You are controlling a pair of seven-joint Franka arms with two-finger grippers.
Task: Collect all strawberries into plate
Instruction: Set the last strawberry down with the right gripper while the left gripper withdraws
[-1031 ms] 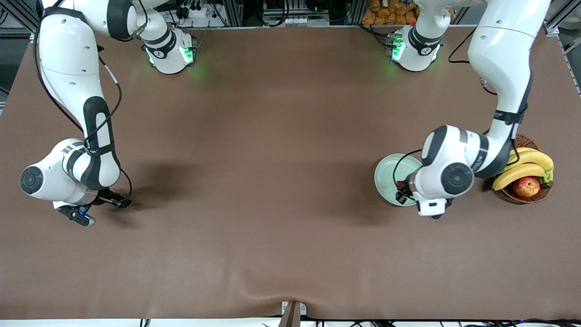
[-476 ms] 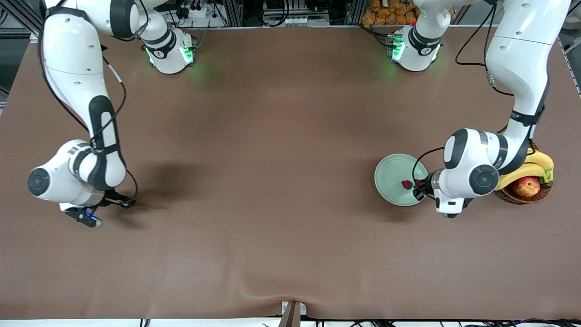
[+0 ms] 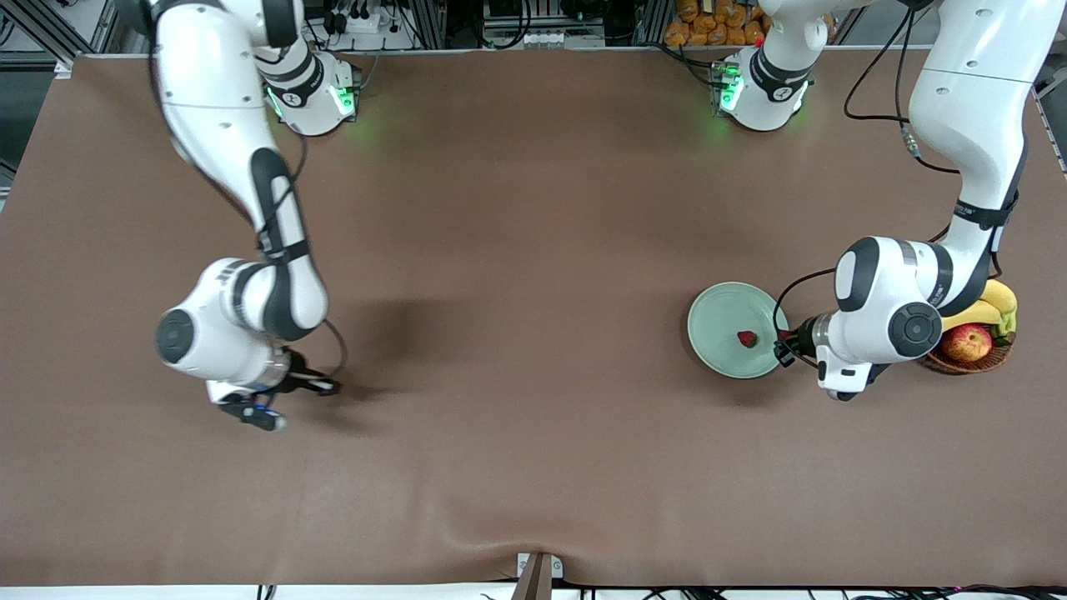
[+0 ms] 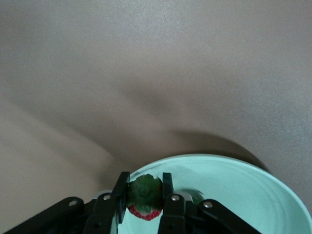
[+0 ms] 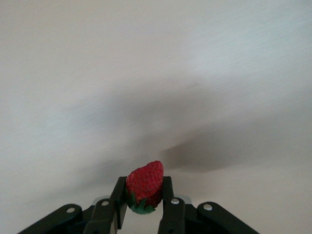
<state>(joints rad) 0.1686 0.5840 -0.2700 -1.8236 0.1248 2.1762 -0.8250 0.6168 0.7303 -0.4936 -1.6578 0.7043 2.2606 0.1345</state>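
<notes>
Three strawberries are accounted for. One strawberry (image 3: 748,338) lies in the plate (image 3: 713,333), which sits near the desk (image 3: 533,250) edge at the left arm's end, beside the basket (image 3: 996,354).

Two things have just changed. The left gripper (image 3: 782,348) has slid off the plate's middle to its rim on the basket side, which uncovers that lying berry. The right gripper (image 3: 262,414) has left the desk's right-arm edge and now travels toward the middle. We judge the collecting well along: one fruit delivered, one in transit, and one at the rim not yet let go.

From the front view we get the layout, but neither gripper's load. Up close, the left wrist view shows its fingers (image 4: 168,195) pinching a second strawberry (image 4: 144,192), leafy top toward the camera, just over the plate's rim. In the right wrist view, the fingers (image 5: 167,190) clamp a third strawberry (image 5: 145,183), tip outward, over bare desk.
</notes>
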